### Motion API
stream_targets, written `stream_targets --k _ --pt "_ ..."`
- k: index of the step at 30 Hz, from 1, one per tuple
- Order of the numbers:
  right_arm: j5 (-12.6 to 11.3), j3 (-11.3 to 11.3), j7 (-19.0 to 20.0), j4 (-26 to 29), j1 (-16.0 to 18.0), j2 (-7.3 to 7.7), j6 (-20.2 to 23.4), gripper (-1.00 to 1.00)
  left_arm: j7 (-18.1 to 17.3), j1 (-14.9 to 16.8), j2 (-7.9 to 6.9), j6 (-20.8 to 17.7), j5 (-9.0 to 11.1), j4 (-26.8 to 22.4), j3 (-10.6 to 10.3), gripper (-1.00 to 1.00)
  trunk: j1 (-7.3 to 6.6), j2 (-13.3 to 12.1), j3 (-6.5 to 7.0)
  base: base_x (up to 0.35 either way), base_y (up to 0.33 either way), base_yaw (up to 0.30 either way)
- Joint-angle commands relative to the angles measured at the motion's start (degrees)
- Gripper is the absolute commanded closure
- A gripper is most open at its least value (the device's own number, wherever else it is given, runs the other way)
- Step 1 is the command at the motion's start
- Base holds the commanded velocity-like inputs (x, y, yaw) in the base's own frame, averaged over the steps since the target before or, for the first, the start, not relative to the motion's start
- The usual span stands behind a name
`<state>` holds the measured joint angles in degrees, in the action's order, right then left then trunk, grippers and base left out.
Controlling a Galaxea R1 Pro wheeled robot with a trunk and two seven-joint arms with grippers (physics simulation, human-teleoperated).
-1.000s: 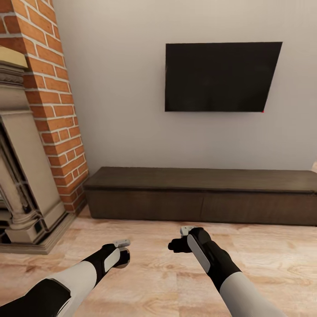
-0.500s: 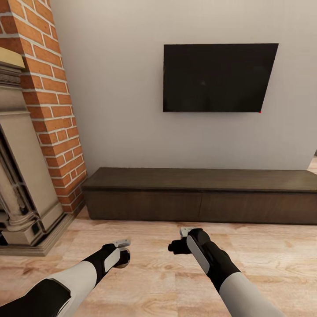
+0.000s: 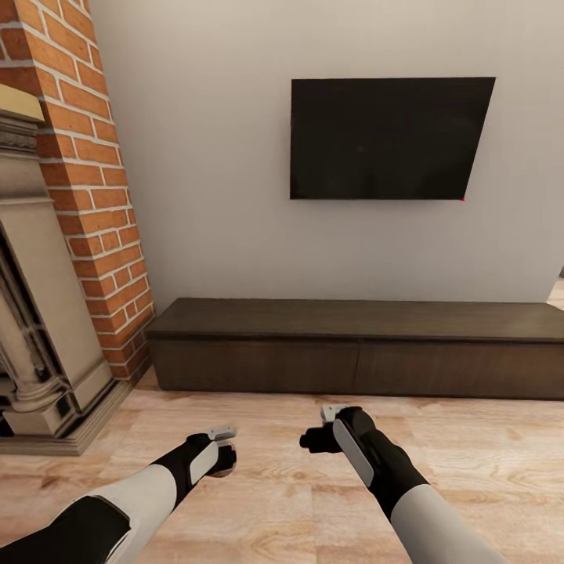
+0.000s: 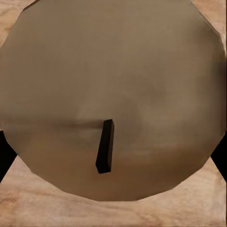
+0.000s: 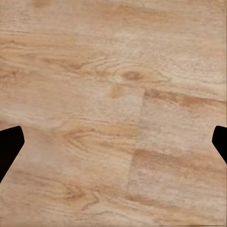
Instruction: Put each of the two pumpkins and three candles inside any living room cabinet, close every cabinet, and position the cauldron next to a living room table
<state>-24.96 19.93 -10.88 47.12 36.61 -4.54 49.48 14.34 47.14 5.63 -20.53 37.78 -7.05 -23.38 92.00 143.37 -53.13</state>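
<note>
My left gripper [image 3: 222, 460] hangs low over the wooden floor, shut on a cream-beige candle [image 4: 113, 71]. The left wrist view looks onto the candle's round top, with its dark wick [image 4: 105, 146] near the middle and the black fingertips [image 4: 4, 153] at its sides. My right gripper [image 3: 312, 440] is open beside it with only floor planks between its fingers [image 5: 8, 142]. Ahead against the wall stands the long, low dark-brown cabinet [image 3: 360, 348], its drawer fronts shut. Pumpkins, cauldron and coffee table are out of view.
A brick chimney and stone fireplace surround [image 3: 47, 313] stand at the left, close to the cabinet's left end. A black TV [image 3: 392, 137] hangs on the grey wall above the cabinet. Bare wooden floor [image 3: 470, 454] lies between me and the cabinet.
The camera shifted a little at first, sliding the room slightly leftward in the picture. Since then my left gripper with the candle has moved slightly to the right. The right arm has barely moved.
</note>
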Motion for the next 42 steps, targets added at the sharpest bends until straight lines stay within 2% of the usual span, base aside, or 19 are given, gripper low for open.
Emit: stream_targets --k 1,9,11,13,14,15,16,18,20,21,23,25,28,35,36,38,40,41,42 --pt "-0.68 0.09 -0.56 -0.07 0.02 0.04 0.02 -1.00 0.43 0.03 0.12 -0.30 0.11 -0.12 -0.72 1.00 -0.01 0.03 -0.06 0.000 0.000 0.000" --pt "-0.81 -0.22 -0.59 -0.84 0.02 -0.01 -1.80 -1.00 0.17 0.03 0.32 -0.44 0.28 -4.56 -0.20 1.00 -0.01 0.03 -0.06 0.000 0.000 0.000" --pt "-0.88 -1.84 -0.52 -3.49 -0.01 -0.02 -3.03 -1.00 0.11 0.00 0.44 -0.63 0.41 -6.11 -0.10 1.00 -0.01 0.03 -0.06 0.000 0.000 0.000" --pt "-0.83 -5.53 -0.31 -7.01 0.02 -0.02 -5.92 -1.00 0.08 0.02 0.54 -2.07 0.53 -9.60 0.01 1.00 -0.01 0.03 -0.06 0.000 0.000 0.000" --pt "-0.73 -8.08 -0.21 -9.32 0.03 -0.03 -7.99 -1.00 0.10 0.01 0.56 -4.64 0.80 -13.08 0.09 1.00 -0.01 0.03 -0.06 0.000 0.000 0.000" --pt "-0.69 -9.15 -0.17 -10.84 0.03 -0.03 -9.04 -1.00 0.17 0.01 0.55 -6.96 1.12 -15.81 0.15 1.00 -0.01 0.03 -0.06 0.000 0.000 0.000" --pt "-0.68 -9.53 -0.14 -11.57 0.03 -0.03 -9.46 -1.00 0.20 0.02 0.52 -8.21 1.32 -17.32 0.19 1.00 -0.01 0.03 -0.06 0.000 0.000 0.000" --pt "-0.64 -10.41 -0.07 -13.76 0.04 -0.03 -10.52 -1.00 0.45 0.00 0.47 -13.18 2.22 -23.23 0.90 1.00 -0.01 0.03 -0.06 0.000 0.000 0.000" --pt "-0.63 -10.74 -0.04 -14.77 0.03 -0.08 -11.45 -1.00 0.65 0.03 0.41 -17.53 2.79 -28.27 2.81 1.00 -0.01 0.03 -0.06 0.000 0.000 0.000" --pt "-0.63 -10.78 -0.04 -14.99 0.02 -0.09 -11.83 -1.00 0.67 0.05 0.40 -18.51 2.87 -29.38 3.44 1.00 -0.01 0.03 -0.06 0.000 0.000 0.000" --pt "-0.62 -10.90 -0.02 -16.67 -0.03 -0.10 -14.81 -1.00 0.72 0.56 0.36 -23.44 3.11 -34.30 7.36 1.00 -0.01 0.03 -0.06 0.000 0.000 0.000" --pt "-0.70 -10.97 -0.02 -19.19 -0.04 -0.11 -18.07 -1.00 0.76 3.02 0.35 -27.41 3.16 -37.34 10.50 1.00 -0.01 0.03 -0.06 0.000 0.000 0.000" --pt "-0.82 -11.05 0.09 -21.80 -0.04 -0.11 -22.26 -1.00 0.77 7.04 0.38 -31.08 3.28 -39.00 13.70 1.00 -0.01 0.03 -0.06 0.000 0.000 0.000" --pt "-0.97 -11.20 2.68 -23.32 -0.05 -0.11 -25.87 -1.00 0.56 13.16 0.35 -33.21 4.45 -39.52 17.55 1.00 -0.01 0.03 -0.06 0.000 0.000 0.000" --pt "-1.90 -11.25 4.65 -23.46 -0.05 -0.11 -26.11 -1.00 0.25 14.67 0.35 -33.36 6.17 -39.55 18.56 1.00 -0.01 0.03 -0.06 0.000 0.000 0.000" --pt "-3.91 -11.28 5.87 -23.59 -0.09 -0.11 -26.12 -1.00 0.11 15.04 0.35 -33.40 7.77 -39.58 18.81 1.00 -0.01 0.03 -0.06 0.000 0.000 0.000" --pt "-8.71 -11.26 7.50 -23.80 -0.10 -0.08 -26.11 -1.00 -0.01 15.27 0.41 -33.42 10.44 -39.61 18.96 1.00 -0.01 0.03 -0.06 0.000 0.000 0.000" --pt "-9.94 -11.25 7.81 -23.86 -0.10 -0.09 -26.10 -1.00 -0.03 15.31 0.43 -33.42 11.03 -39.61 18.98 1.00 -0.01 0.03 -0.06 0.000 0.000 0.000" --pt "-12.39 -11.21 8.28 -24.07 -0.11 -0.10 -26.13 -1.00 -0.05 15.35 0.46 -33.41 12.10 -39.61 19.01 1.00 -0.01 0.03 -0.06 0.000 0.000 0.000"
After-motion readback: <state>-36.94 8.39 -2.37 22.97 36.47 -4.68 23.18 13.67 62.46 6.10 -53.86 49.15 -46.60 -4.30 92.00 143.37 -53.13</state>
